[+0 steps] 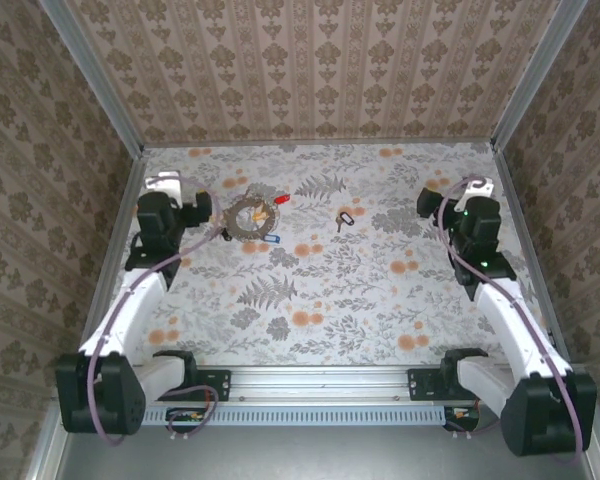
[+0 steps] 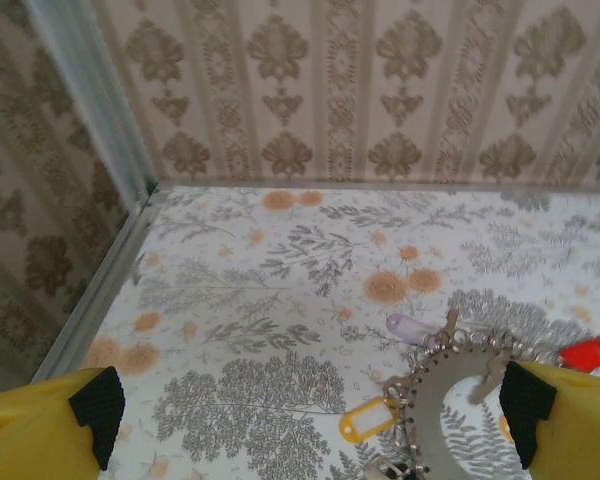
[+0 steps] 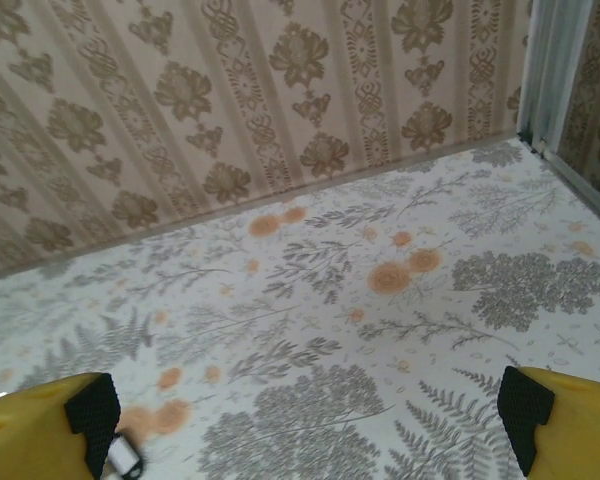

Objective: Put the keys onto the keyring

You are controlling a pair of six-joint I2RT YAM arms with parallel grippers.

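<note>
The keyring (image 1: pixel 248 216), a flat silvery ring with small holes along its rim, lies at the back left of the table. Keys with red (image 1: pixel 282 198) and blue (image 1: pixel 272 238) heads lie at its edge. A black-headed key (image 1: pixel 345 219) lies apart, to its right. My left gripper (image 1: pixel 196 207) hovers open just left of the ring. In the left wrist view the keyring (image 2: pixel 450 395) is at the lower right, beside a yellow tag (image 2: pixel 368 418), a pale purple tag (image 2: pixel 412 328) and a red one (image 2: pixel 587 353). The left gripper (image 2: pixel 310 430) holds nothing. My right gripper (image 1: pixel 432 203) is open and empty.
Patterned walls close the table at the back and on both sides, with metal corner posts (image 2: pixel 90 110). In the right wrist view a black tag (image 3: pixel 125 458) shows by the left finger of the right gripper (image 3: pixel 308 430). The floral table surface (image 1: pixel 320 300) stretches toward the arm bases.
</note>
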